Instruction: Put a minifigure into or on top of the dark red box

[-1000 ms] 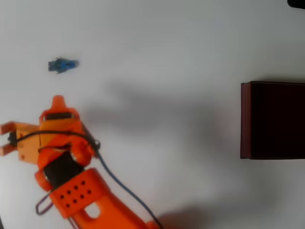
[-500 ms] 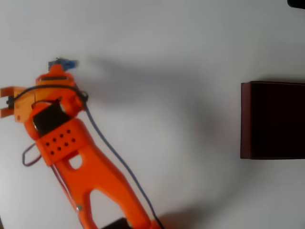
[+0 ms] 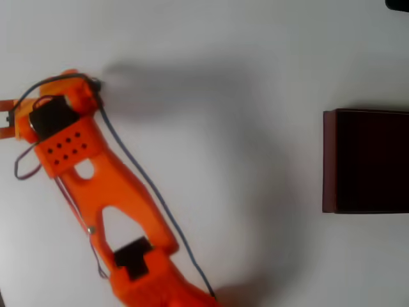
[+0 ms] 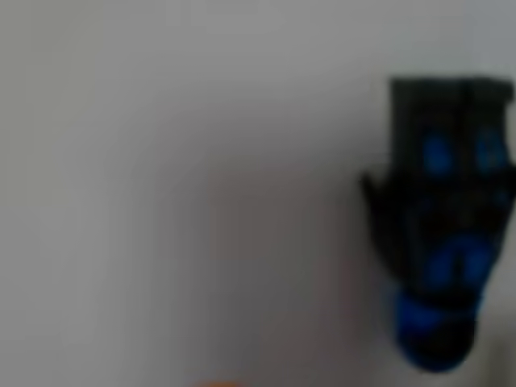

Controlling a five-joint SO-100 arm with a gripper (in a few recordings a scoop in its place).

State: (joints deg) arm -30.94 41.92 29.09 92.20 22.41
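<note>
Since a second ago the orange arm (image 3: 96, 185) has swung up the overhead view over the spot where the figure lay. Whether its gripper is spread or pinched cannot be told. In the wrist view the minifigure (image 4: 439, 234) lies blurred on the white table (image 3: 223, 192), very close. The reach is under way; next, close on it, then carry it right to the far-off dark red box (image 3: 365, 161).

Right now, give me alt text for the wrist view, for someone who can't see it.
A blurred close-up of the blue and dark minifigure at the right side of the frame, lying on a pale table. A sliver of orange sits at the bottom edge.
</note>
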